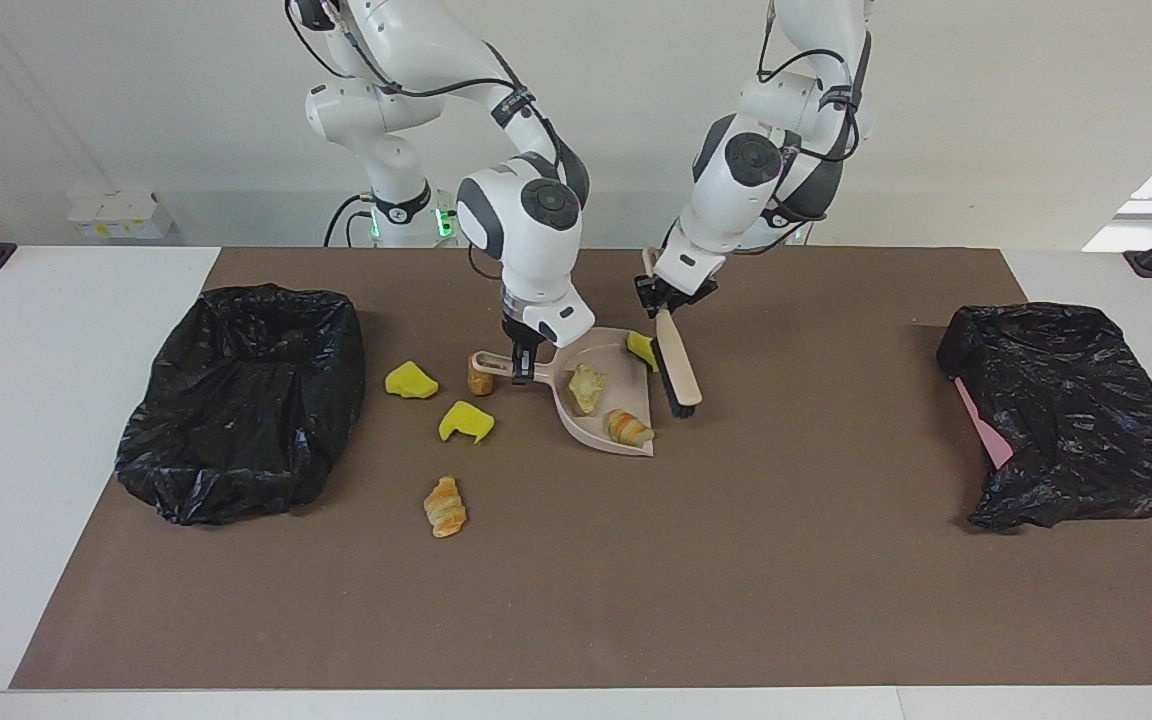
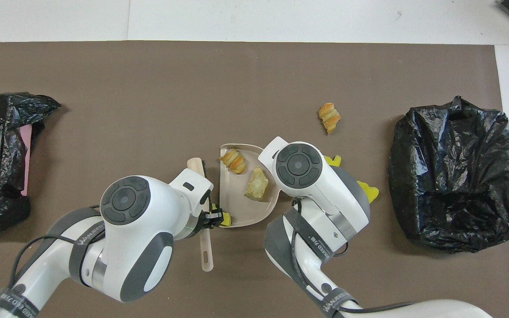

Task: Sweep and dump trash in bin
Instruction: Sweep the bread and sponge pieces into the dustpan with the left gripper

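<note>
Left gripper [image 1: 673, 305] is clamping the brush [image 1: 677, 370] beside the dustpan [image 1: 604, 412]; right gripper [image 1: 522, 365] is gripping the pan's handle. Two tan pieces [image 1: 586, 388] are lying in the pan, a yellow chunk [image 1: 643, 349] at its edge, four scraps [image 1: 465, 421] toward the black bin [image 1: 246, 400]. Advice: keep the pan flat and the bristles low.
</note>
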